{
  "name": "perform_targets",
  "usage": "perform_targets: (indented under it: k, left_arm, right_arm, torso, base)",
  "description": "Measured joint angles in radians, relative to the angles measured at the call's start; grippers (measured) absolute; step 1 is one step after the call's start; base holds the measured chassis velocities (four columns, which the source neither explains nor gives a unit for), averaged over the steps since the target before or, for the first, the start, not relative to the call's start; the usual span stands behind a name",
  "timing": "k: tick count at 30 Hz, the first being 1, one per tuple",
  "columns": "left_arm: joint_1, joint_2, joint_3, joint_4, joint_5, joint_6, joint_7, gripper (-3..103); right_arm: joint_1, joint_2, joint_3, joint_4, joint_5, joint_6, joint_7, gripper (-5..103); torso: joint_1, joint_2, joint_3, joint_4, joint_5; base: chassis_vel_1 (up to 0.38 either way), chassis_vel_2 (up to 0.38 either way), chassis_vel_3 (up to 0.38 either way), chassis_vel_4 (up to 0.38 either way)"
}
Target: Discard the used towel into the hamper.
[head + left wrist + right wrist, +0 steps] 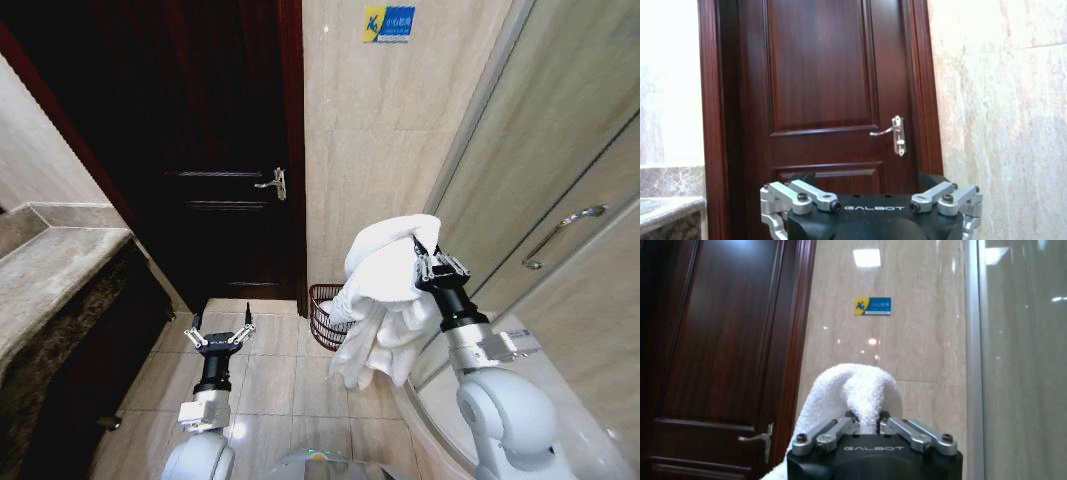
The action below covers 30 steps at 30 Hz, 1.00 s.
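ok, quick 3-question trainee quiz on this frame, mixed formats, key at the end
1. True or false: the towel is already inside the hamper.
2. Which gripper holds the towel? A) left B) right C) neither
3. Fill in: the left gripper is open and holds ____.

Key
1. False: it hangs from the right gripper, above and beside the hamper by the wall.
2. B
3. nothing; it sits low in front of the dark door.

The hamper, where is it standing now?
In the head view, the hamper stands on the floor by the tiled wall, right of the door, partly behind the towel in the right gripper.
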Motion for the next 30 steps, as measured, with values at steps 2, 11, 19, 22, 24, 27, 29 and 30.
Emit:
perform_targets:
  k: [2, 11, 19, 22, 24, 27, 29, 30]
  left_arm:
    - [0.0, -0.001, 0.001, 0.001, 0.0, 0.0, 0.0, 100]
    - [0.004, -0.007, 0.002, 0.014, 0.015, -0.001, 0.0, 100]
    - [0.004, 0.004, 0.005, 0.014, 0.005, -0.009, -0.004, 100]
    - [0.005, 0.009, 0.01, 0.008, -0.013, -0.014, 0.0, 100]
    - [0.005, 0.01, 0.011, 0.006, -0.017, -0.016, 0.011, 100]
    - [0.001, 0.014, 0.014, 0.006, -0.015, -0.018, 0.018, 100]
    - [0.0, 0.013, 0.014, 0.007, -0.013, -0.019, 0.018, 100]
    - [-0.001, 0.012, 0.014, 0.008, -0.012, -0.02, 0.017, 100]
  right_arm:
    - [0.002, 0.0, -0.001, -0.002, 0.0, 0.0, 0.0, 12]
    - [0.026, 0.001, -0.008, -0.016, 0.011, 0.0, -0.001, 12]
    - [0.032, 0.014, -0.009, -0.026, 0.005, 0.0, 0.003, 12]
    - [0.032, 0.019, -0.008, -0.026, -0.011, -0.007, 0.005, 12]
    - [0.031, 0.021, -0.008, -0.028, -0.024, -0.01, 0.005, 12]
    - [0.032, 0.025, -0.008, -0.033, -0.033, -0.011, 0.005, 12]
    - [0.032, 0.026, -0.009, -0.035, -0.036, -0.011, 0.005, 12]
    - [0.032, 0.027, -0.009, -0.036, -0.038, -0.011, 0.005, 12]
  torso:
    - [0.003, 0.007, 0.004, 0.0, -0.0001]
    - [0.028, 0.06, 0.032, 0.0, -0.0001]
    - [0.049, 0.107, 0.058, -0.0001, -0.0001]
    - [0.055, 0.12, 0.065, 0.0, 0.0]
    - [0.058, 0.127, 0.069, 0.0, 0.0]
    - [0.059, 0.13, 0.071, 0.0, 0.0]
    - [0.059, 0.13, 0.071, 0.0, 0.0]
    - [0.059, 0.13, 0.071, 0.0, 0.0]
  base:
    - [0.0, 0.0, 0.0, 0.0]
    - [0.0, 0.0, 0.0, 0.0]
    - [0.0, 0.0, 0.0, 0.0]
    - [0.0, 0.0, 0.0, 0.0]
    - [0.0, 0.0, 0.0, 0.0]
    - [0.0, 0.0, 0.0, 0.0]
    - [0.0, 0.0, 0.0, 0.0]
    - [0.0, 0.0, 0.0, 0.0]
